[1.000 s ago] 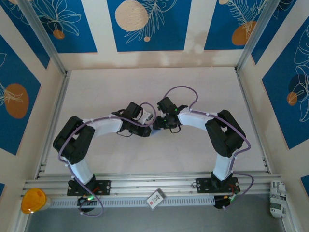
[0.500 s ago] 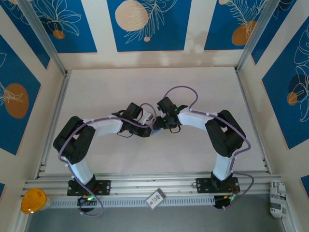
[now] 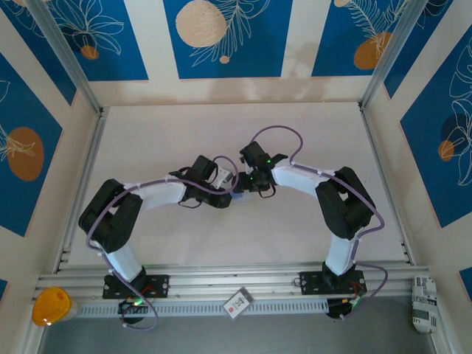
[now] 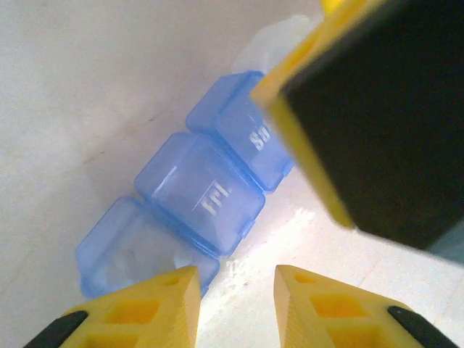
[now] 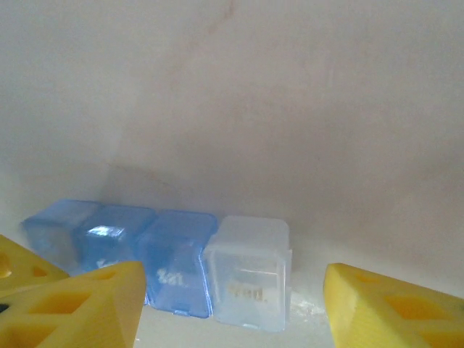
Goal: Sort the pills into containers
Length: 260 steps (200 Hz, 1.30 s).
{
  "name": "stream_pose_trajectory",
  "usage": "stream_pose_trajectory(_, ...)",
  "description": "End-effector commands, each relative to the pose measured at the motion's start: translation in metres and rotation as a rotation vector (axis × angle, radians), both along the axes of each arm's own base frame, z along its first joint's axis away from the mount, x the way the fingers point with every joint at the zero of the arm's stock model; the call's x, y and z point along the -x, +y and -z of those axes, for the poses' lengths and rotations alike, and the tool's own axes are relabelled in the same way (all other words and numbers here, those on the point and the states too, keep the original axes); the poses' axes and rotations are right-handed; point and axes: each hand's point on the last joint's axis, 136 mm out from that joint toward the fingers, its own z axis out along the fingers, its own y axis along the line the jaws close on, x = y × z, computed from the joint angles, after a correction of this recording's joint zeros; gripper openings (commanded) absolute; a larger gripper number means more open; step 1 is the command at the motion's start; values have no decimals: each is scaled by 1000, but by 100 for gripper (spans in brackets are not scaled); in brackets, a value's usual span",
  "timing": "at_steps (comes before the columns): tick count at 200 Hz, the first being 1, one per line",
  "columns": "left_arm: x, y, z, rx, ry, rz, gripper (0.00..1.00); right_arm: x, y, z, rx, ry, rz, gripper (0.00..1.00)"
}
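Lying flat on the white table (image 3: 310, 125) between both arms was the small translucent blue plastic pill box (image 4: 203, 192). Left gripper (image 4: 235, 279): jaws slightly parted, nothing between them, beside the box's end. Right gripper (image 5: 232, 286): jaws spread wide, box just ahead. A clear square plastic compartment (image 5: 250, 246) abutted the blue strip.

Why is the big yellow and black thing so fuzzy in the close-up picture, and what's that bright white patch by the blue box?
Left wrist view: the yellow and black finger sits near the lens, so it blurs, while the blue pill box looks sharp; the white patch is glare on the table. Right wrist view: softer, with a shadow across the table.
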Motion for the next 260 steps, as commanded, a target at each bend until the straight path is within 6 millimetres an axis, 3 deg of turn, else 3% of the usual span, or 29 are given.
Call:
stream_pose_trajectory(1,-19,10,-37,12,-119,-30,35,-10,7,-25,-50,-12,-5,67)
stream_pose_trajectory(46,-39,30,-88,68,-277,-104,43,-30,16,-68,-122,-71,2,67)
stream_pose_trajectory(80,-57,55,-127,66,-424,-191,57,-45,5,-121,-200,-158,35,68)
stream_pose_trajectory(94,-64,69,-139,51,-478,-234,68,-51,-8,-144,-222,-201,61,72)
stream_pose_trajectory(113,-75,92,-156,8,-572,-315,99,-58,-33,-171,-238,-267,106,78)
stream_pose_trajectory(124,-79,105,-165,-19,-633,-353,100,-61,-51,-184,-239,-310,143,83)
stream_pose_trajectory(141,-85,128,-179,-65,-742,-424,100,-64,-83,-197,-242,-360,206,100)
stream_pose_trajectory(164,-89,162,-197,-94,-905,-532,100,-67,-131,-203,-203,-412,320,99)
stream_pose_trajectory(197,-84,213,-210,-103,-1065,-667,100,-69,-202,-194,-150,-460,540,99)
stream_pose_trajectory(224,-74,247,-196,-123,-1081,-743,100,-66,-247,-179,-194,-493,694,99)
stream_pose_trajectory(260,-66,269,-160,-169,-1026,-768,100,-63,-278,-157,-144,-592,785,99)
